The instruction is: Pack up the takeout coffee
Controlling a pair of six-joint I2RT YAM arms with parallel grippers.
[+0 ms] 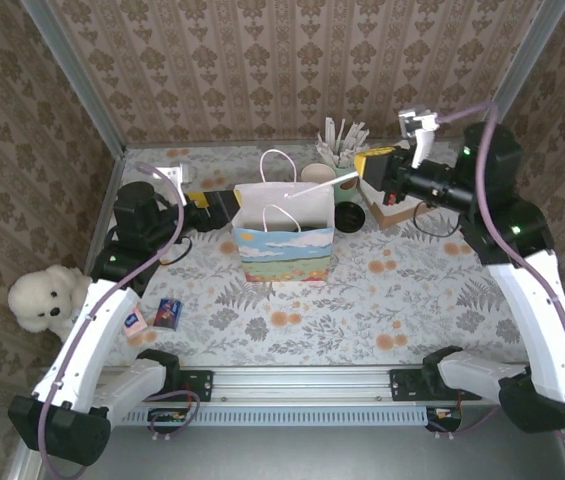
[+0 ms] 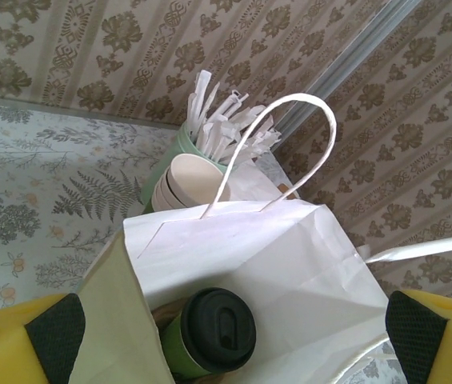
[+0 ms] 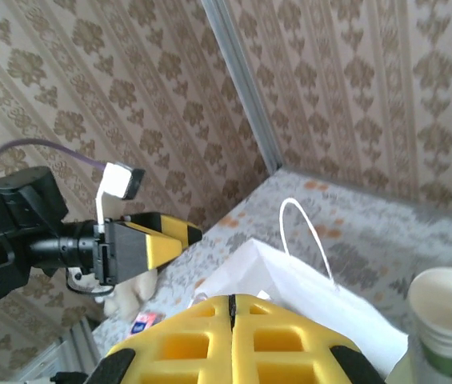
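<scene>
We count one landscape-printed white paper bag (image 1: 284,255) on the tabletop (image 1: 412,290), holding one black-lidded green cup (image 2: 210,332); behind it stand stacked cream paper cups (image 2: 184,180) and one green cup of white sticks (image 2: 226,120). Two small packets (image 1: 167,314) bear labels too small to read. Left fingers (image 2: 54,332) spread wide at the bag's mouth; right fingers (image 3: 202,344) press together on a white stick.

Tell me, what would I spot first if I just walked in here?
Probably the white paper bag with a painted sky and meadow, standing in the middle of the flowery table. A green cup with a black lid sits inside it. Next comes the fluffy white teddy bear by the table's left edge.
</scene>
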